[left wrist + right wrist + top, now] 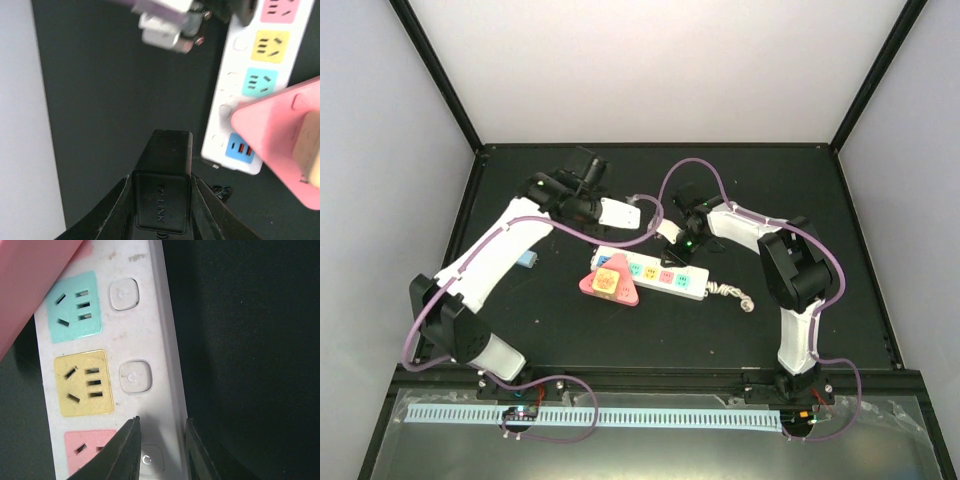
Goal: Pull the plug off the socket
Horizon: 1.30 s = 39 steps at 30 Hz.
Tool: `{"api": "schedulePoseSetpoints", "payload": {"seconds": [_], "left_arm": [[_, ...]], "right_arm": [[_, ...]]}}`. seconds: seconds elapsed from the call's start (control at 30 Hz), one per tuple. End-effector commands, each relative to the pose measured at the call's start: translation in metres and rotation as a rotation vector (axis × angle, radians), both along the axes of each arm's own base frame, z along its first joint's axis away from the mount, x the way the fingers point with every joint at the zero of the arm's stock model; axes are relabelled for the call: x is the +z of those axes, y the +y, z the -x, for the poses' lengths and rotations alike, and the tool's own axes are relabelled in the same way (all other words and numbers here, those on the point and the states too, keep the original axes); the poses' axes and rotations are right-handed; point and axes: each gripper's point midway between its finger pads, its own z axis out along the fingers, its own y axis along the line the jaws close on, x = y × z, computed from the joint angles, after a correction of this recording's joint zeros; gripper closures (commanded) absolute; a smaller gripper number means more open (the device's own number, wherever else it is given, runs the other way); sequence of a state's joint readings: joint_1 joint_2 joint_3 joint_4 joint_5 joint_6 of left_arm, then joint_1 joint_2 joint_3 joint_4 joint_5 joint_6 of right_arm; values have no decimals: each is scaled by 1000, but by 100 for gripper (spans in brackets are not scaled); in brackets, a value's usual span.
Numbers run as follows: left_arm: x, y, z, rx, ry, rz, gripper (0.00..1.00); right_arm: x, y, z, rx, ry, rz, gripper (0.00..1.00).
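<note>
Only my left wrist view shows the left fingers (114,212) clamped on a black plug (164,170), clear of the socket (670,277) mid-tabletop (570,335). The right fingers (125,452) straddle its edge, barely parted; I cannot tell whether they grip it.

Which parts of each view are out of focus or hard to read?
Top external: evenly lit and sharp. Left wrist: the black plug reads clearly; the pink block is blurred. Right wrist: the socket is crisp; the pink block's corner is soft.

Only readable text is "TP-LINK" – embossed on the black plug (162,186). Power symbols – on switch buttons (135,376) of the socket (159,335).
</note>
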<state>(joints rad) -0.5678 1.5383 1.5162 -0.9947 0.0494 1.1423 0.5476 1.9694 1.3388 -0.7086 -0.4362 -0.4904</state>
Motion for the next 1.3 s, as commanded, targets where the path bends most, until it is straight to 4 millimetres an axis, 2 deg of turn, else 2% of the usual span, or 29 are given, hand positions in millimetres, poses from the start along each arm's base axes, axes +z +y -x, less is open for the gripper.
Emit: {"api": "schedulePoseSetpoints", "payload": {"seconds": [0.0, 0.1, 0.23, 0.47, 0.6, 0.8, 1.0, 1.17, 1.27], "left_arm": [[34, 24, -11, 62, -82, 56, 92], [51, 41, -15, 124, -112, 98, 92], [60, 65, -11, 211, -99, 157, 93], [43, 110, 1, 356, -41, 199, 92], [45, 139, 16, 413, -56, 208, 92], [28, 176, 43, 471, -9, 170, 92], [-9, 186, 67, 471, 104, 133, 92], [-42, 175, 68, 446, 236, 167, 91], [-58, 172, 60, 451, 311, 175, 91]], "right_arm": [[-49, -24, 14, -8, 63, 160, 72], [-50, -25, 15, -5, 64, 160, 72], [-50, -25, 15, -4, 67, 160, 72], [-50, -25, 15, -6, 66, 159, 72], [-50, -25, 15, -5, 66, 159, 72], [-49, -24, 15, -6, 65, 159, 72], [-49, -25, 15, -9, 64, 159, 72], [-50, -25, 15, -8, 68, 163, 72], [-50, -25, 15, -8, 66, 162, 72]]}}
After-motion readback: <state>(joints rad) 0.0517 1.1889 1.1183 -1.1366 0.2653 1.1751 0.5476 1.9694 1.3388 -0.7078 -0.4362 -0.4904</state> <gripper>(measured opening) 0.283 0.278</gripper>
